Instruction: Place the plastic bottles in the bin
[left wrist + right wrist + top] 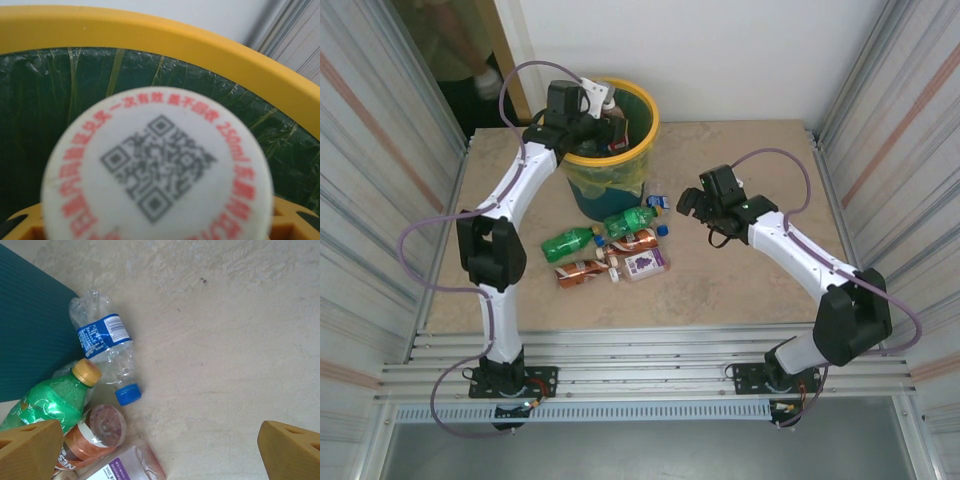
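The bin [642,112] stands at the back of the table, yellow rim [165,37] over a green liner [60,100]. My left gripper [602,108] hangs over its mouth, shut on a brownish plastic bottle [616,126] whose white QR-printed cap [157,170] faces the left wrist camera. Several bottles lie in front of the bin: two green ones [570,241] [630,218], two brown-orange ones [585,272] and a purple-labelled one [646,263]. My right gripper [688,205] hovers open to their right. Its fingers [30,447] stand wide apart beside a clear blue-capped bottle [105,352].
Corrugated metal walls close in the left and right sides of the beige table [740,290]. The bin's teal body [30,325] stands just beside the clear bottle. Bare tabletop stretches right of the bottles and toward the near edge.
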Available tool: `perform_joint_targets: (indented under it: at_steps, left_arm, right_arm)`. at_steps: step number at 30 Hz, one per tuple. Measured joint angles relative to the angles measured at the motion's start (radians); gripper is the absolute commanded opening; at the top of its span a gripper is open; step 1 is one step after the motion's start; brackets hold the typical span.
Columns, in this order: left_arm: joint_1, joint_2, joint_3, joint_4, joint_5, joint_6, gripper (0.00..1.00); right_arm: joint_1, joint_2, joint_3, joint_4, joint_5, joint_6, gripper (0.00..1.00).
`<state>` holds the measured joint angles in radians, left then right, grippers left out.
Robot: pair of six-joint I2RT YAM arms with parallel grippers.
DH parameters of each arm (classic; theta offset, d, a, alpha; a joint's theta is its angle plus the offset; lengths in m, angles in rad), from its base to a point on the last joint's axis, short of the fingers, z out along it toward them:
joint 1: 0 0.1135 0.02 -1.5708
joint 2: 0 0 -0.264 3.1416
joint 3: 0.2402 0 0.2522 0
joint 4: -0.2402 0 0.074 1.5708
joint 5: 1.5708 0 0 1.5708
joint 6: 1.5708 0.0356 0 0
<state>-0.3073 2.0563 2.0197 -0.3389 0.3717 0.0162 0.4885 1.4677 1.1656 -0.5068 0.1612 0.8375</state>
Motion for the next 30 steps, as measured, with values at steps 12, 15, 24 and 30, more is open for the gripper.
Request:
perform_joint_targets:
  at_steps: [12, 15, 24, 30]
  left_arm:
    - [0.000, 0.013, 0.024, -0.010, 0.000, 0.015, 0.59]
    - [0.000, 0.013, 0.032, -0.016, 0.000, 0.015, 0.67]
    - [0.000, 0.013, 0.072, -0.029, 0.005, 0.008, 0.77]
    - [0.000, -0.003, 0.088, -0.031, 0.005, -0.009, 0.85]
  right_arm:
    - [-0.018, 0.040, 0.005, -0.004, -0.032, 0.019, 0.98]
    - [-0.018, 0.045, 0.005, -0.003, -0.033, 0.019, 0.98]
    - [-0.009, 0.059, 0.009, -0.003, -0.051, 0.035, 0.98]
    - [0.064, 0.059, 0.009, -0.003, -0.049, 0.080, 0.98]
